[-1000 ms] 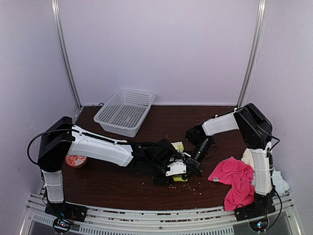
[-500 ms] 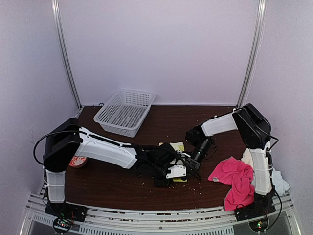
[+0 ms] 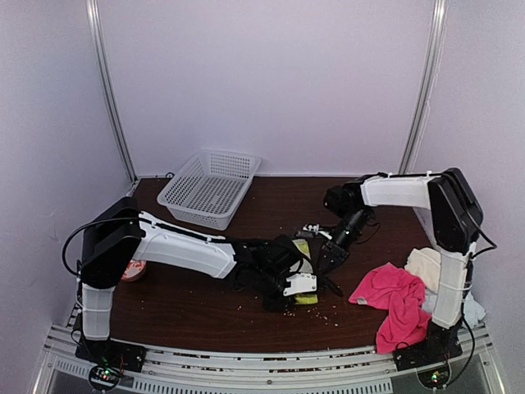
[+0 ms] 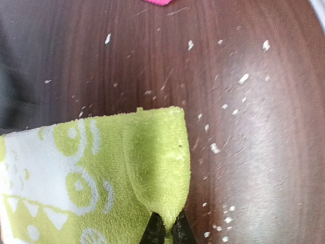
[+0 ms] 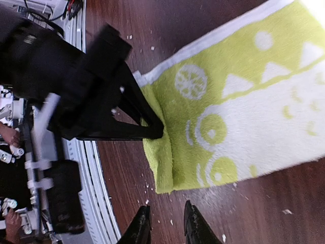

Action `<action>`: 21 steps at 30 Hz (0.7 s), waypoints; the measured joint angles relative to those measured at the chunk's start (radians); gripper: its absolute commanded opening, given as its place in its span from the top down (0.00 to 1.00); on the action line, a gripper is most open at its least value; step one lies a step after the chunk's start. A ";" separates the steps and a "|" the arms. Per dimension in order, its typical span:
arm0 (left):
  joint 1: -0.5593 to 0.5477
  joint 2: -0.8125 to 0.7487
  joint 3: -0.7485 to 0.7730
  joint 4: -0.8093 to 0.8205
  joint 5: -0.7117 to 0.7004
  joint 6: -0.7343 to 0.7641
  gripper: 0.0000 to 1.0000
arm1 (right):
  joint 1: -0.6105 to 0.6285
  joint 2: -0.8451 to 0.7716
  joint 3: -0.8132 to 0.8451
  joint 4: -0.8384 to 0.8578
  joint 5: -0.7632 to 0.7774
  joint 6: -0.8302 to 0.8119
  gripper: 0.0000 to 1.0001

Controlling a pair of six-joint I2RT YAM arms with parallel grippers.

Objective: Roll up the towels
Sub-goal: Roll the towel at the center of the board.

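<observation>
The lime-yellow towel (image 3: 303, 248) with a white pattern lies at the table's middle, one end folded over. In the left wrist view my left gripper (image 4: 167, 231) is shut on the folded edge of this towel (image 4: 152, 173). The right wrist view shows those black fingers (image 5: 147, 129) pinching the fold of the towel (image 5: 244, 101). My right gripper (image 5: 165, 216) hovers just off the towel's corner, open, with only bare wood between its fingers. From above, the left gripper (image 3: 298, 285) and right gripper (image 3: 330, 275) sit close together. A hot-pink towel (image 3: 394, 300), a cream one (image 3: 424, 264) and a pale-blue one (image 3: 472, 309) lie at the right.
A white mesh basket (image 3: 209, 187) stands at the back left. A red round object (image 3: 129, 270) lies by the left arm's base. Pale crumbs (image 4: 244, 79) are scattered over the dark wood table (image 3: 271, 205). A pink edge (image 4: 160, 2) shows at the top of the left wrist view.
My left gripper has closed on the towel's folded edge. My right gripper has opened, let go of the towel, and its arm has swung up and back to the right.
</observation>
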 measured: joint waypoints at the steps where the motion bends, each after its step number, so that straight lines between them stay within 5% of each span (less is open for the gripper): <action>1: 0.010 0.009 0.021 -0.023 0.034 -0.016 1.00 | -0.018 -0.039 0.000 0.002 0.008 0.005 0.78; 12: 0.194 0.251 0.352 -0.306 0.633 -0.213 1.00 | -0.154 -0.620 -0.109 0.225 0.085 0.127 0.77; 21: 0.280 0.410 0.467 -0.400 1.013 -0.343 1.00 | 0.081 -0.748 -0.197 0.182 0.130 0.020 0.78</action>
